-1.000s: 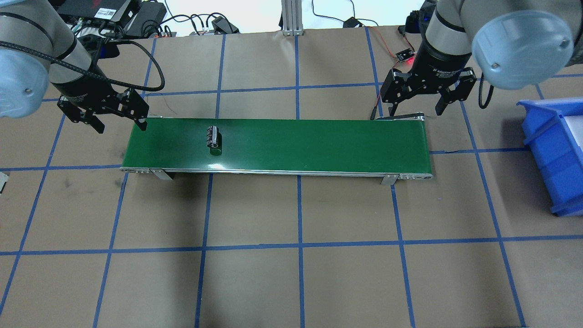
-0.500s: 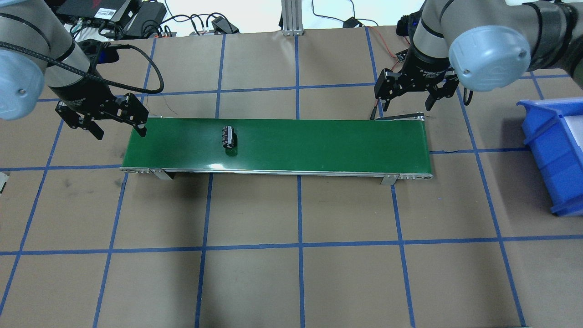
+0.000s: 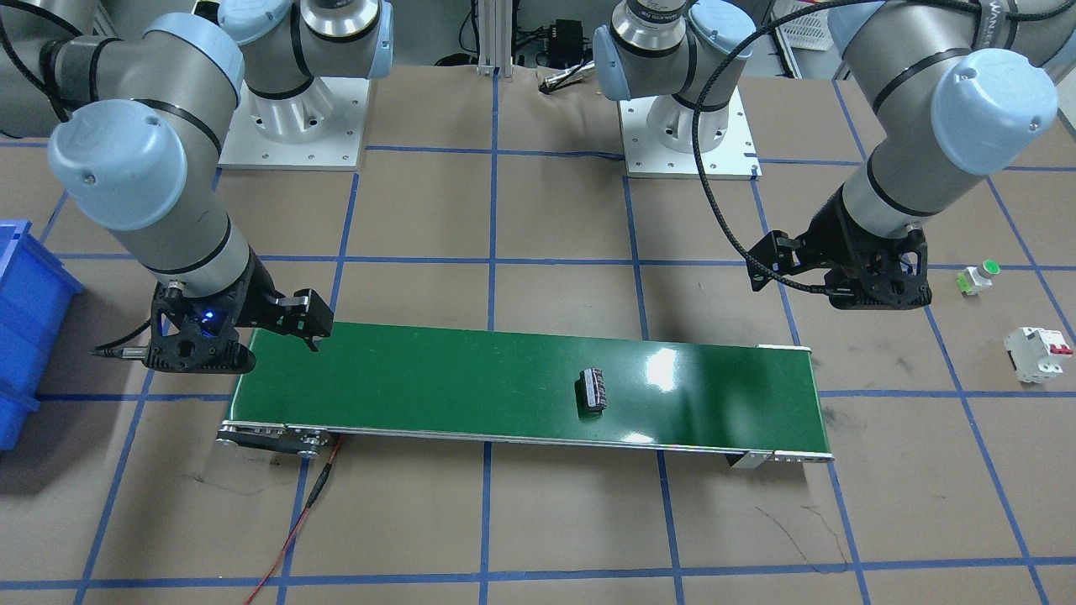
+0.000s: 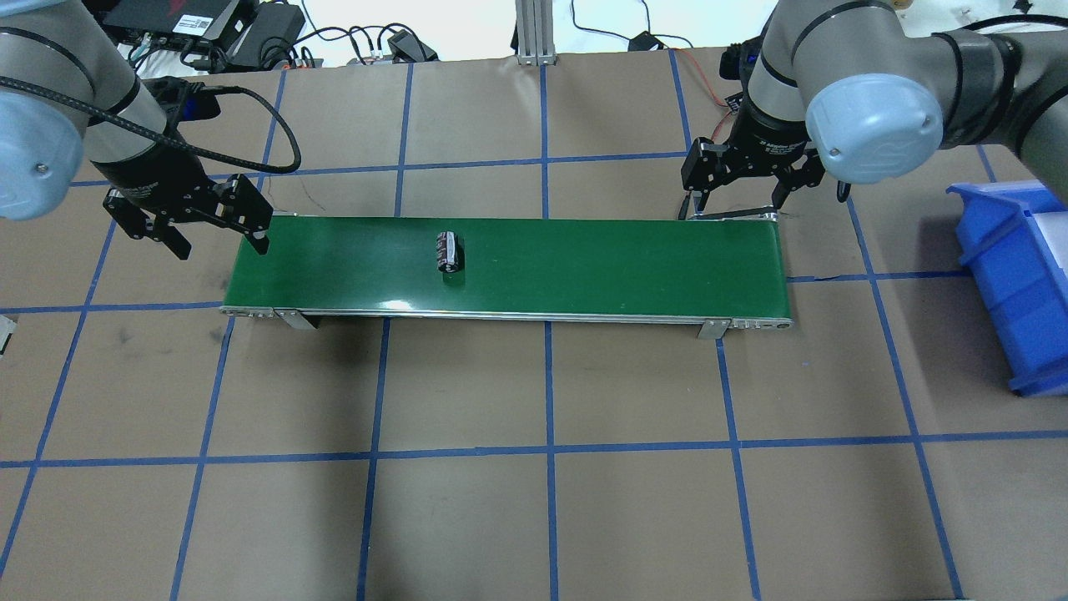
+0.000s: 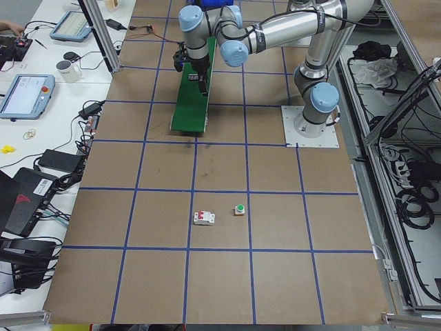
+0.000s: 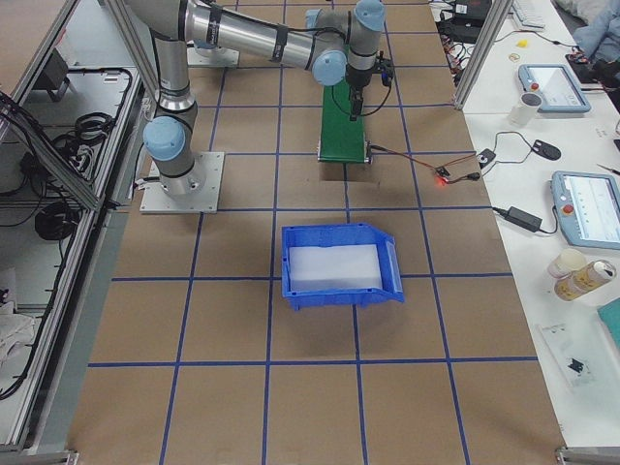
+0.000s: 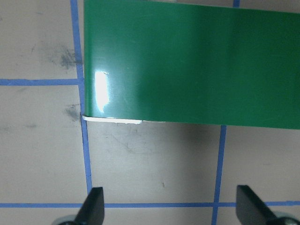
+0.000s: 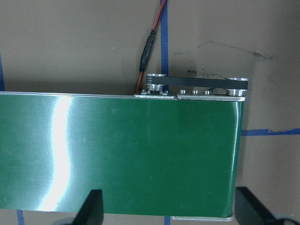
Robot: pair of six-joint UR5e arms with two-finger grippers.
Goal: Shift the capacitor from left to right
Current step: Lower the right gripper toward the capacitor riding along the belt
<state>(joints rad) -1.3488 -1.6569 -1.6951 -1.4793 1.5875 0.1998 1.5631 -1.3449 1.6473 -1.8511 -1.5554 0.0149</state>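
Broadly, the table (image 4: 551,517), papered brown and gridded with blue tape, carries a long green conveyor belt (image 4: 626,259) running from the robot's left to its right, and a blue bin (image 4: 1014,275) sits past the belt's right end, apart from it. The left gripper (image 4: 222,249) hangs over the belt's left end at its near corner, its fingers spread wide with nothing between them, and its wrist camera shows only bare belt and table. The right gripper (image 4: 741,206) hovers over the belt's right end, equally spread and empty, its two fingers set apart along the belt's length. A white circuit breaker (image 3: 1040,353) and a green-capped button (image 3: 978,277) lie on the table beyond the belt's left end, well clear of both arms. The capacitor (image 4: 450,252) lies on its side on the belt, left of the belt's middle and touched by neither gripper, its long axis across the belt's width. It is somewhat nearer the left gripper, yet from the right gripper it lies straight along the belt toward the robot's left. As that gripper's fingers are set, they would likely close on the capacitor's curved sides, should it arrive beneath them
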